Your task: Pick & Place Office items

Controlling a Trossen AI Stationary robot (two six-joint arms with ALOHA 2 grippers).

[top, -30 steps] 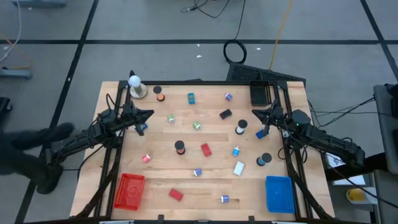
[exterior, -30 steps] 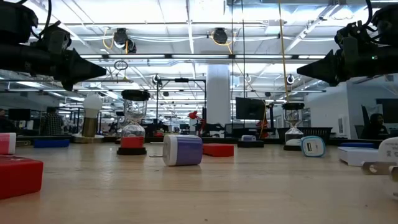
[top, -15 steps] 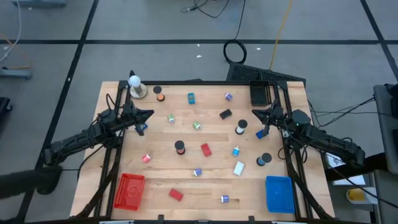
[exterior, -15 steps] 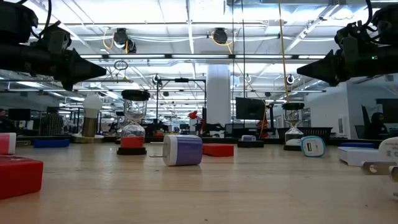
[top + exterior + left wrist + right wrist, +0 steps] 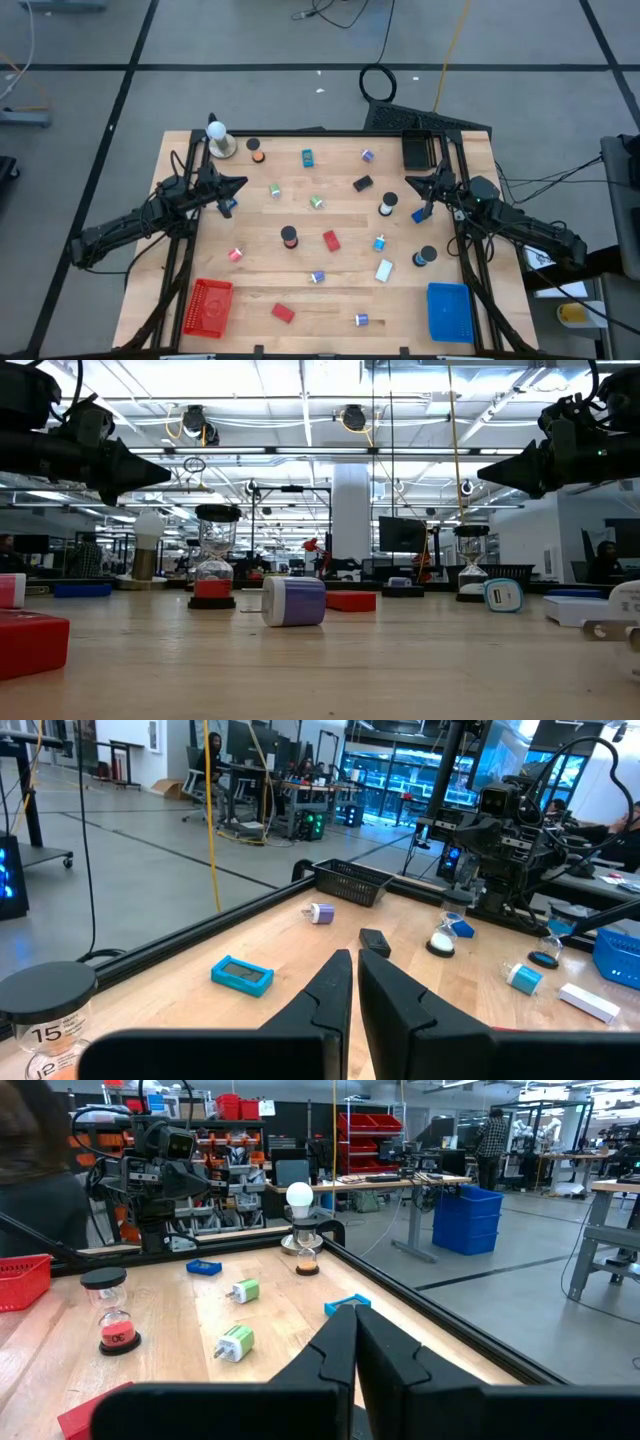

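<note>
The office items lie scattered on the wooden table. Among them are red blocks, black-capped sand timers, blue and white blocks, and small purple and green bits. My left gripper hovers level over the table's left side, shut and holding nothing; its wrist view shows the closed fingertips. My right gripper hovers level over the right side, also shut and holding nothing. Both stand well above the tabletop in the low view.
A red mesh basket sits at the near left and a blue one at the near right. A white ball on a tan base stands at the far left corner. A black mesh tray is at the far right.
Both arms have kept still. A dark figure on the floor beside the table's left edge has moved off and out of the high view.
</note>
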